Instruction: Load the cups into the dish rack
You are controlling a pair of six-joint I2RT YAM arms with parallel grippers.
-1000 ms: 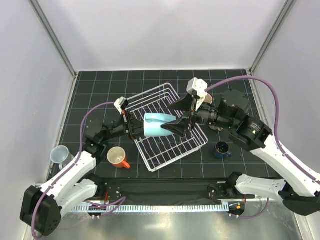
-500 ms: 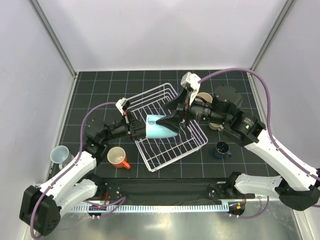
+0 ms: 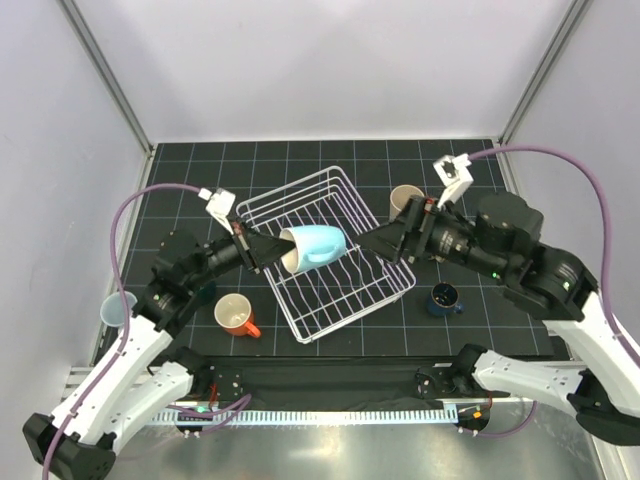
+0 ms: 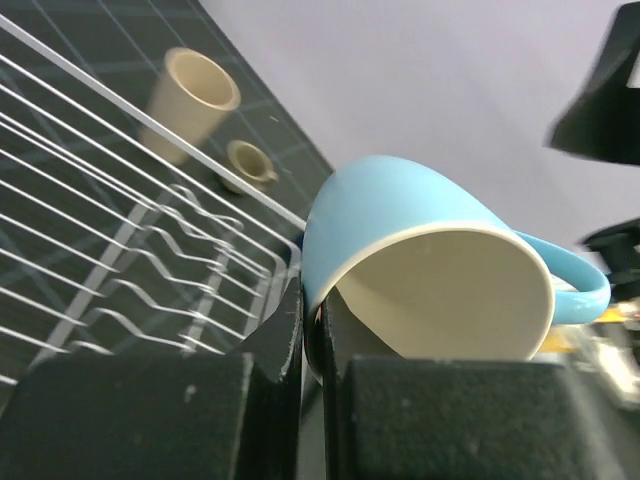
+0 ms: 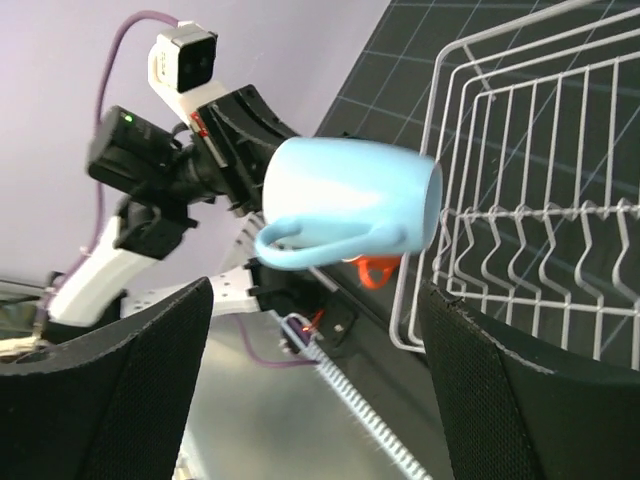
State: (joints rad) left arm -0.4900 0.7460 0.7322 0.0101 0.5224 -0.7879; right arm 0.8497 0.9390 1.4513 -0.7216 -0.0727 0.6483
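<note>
Backed away rightward since a second ago, the right gripper (image 3: pixel 372 243) has its fingers spread wide, clear of the light blue mug (image 3: pixel 312 246). The left gripper (image 3: pixel 270 250) pinches that mug's rim, holding it on its side over the dish rack (image 3: pixel 345 296). Outside the rack, on the black mat (image 3: pixel 180 170), stand one orange mug (image 3: pixel 235 314), one pale cup (image 3: pixel 118 308), one navy cup (image 3: pixel 444 298), one beige tumbler (image 3: pixel 405 199) and one small olive cup (image 4: pixel 248 162).

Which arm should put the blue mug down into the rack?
Left. The left gripper grips the blue mug by its rim above the dish rack; the right gripper is open and empty.
</note>
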